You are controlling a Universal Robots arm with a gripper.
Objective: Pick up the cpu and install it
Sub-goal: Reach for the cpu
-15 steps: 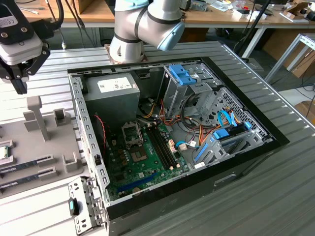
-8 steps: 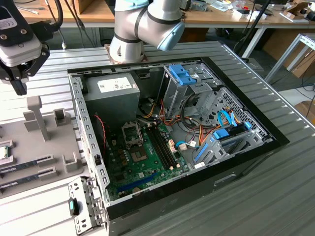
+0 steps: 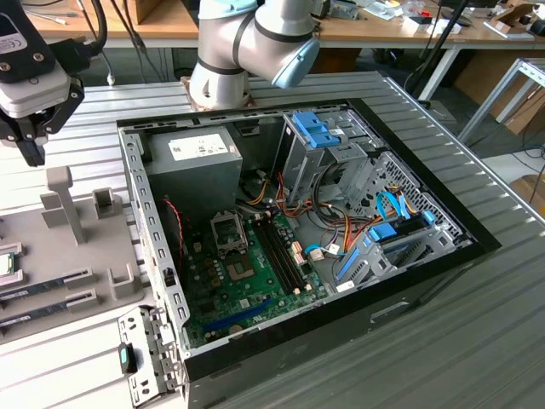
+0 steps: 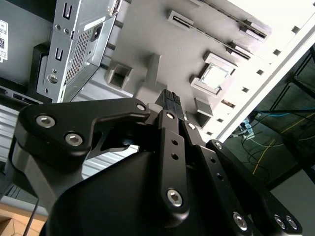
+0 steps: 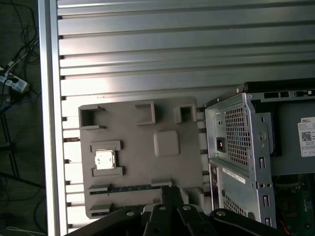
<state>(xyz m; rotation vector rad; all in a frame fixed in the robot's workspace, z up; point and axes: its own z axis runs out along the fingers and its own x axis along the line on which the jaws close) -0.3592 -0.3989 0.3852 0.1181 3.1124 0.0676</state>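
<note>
The cpu (image 5: 104, 159) is a small silver square chip lying in a raised holder on the grey fixture plate (image 5: 142, 135). It also appears in the second wrist view (image 4: 215, 74) and at the exterior view's left edge (image 3: 7, 264). My gripper (image 3: 34, 146) hangs above the far end of that plate, well apart from the cpu, with its black fingertips (image 5: 171, 191) pressed together and nothing between them. The second wrist view shows the gripper (image 4: 170, 100) shut too. The socket (image 3: 228, 230) on the green motherboard (image 3: 247, 285) inside the open computer case (image 3: 426, 281) has its metal frame raised.
Memory sticks (image 3: 47, 285) lie in slots on the plate near the cpu. Grey posts (image 3: 68, 204) stand up from the plate. Inside the case are a power supply box (image 3: 192, 162), blue drive cages (image 3: 315, 128) and cable bundles (image 3: 341, 230). The arm's base (image 3: 226, 81) stands behind the case.
</note>
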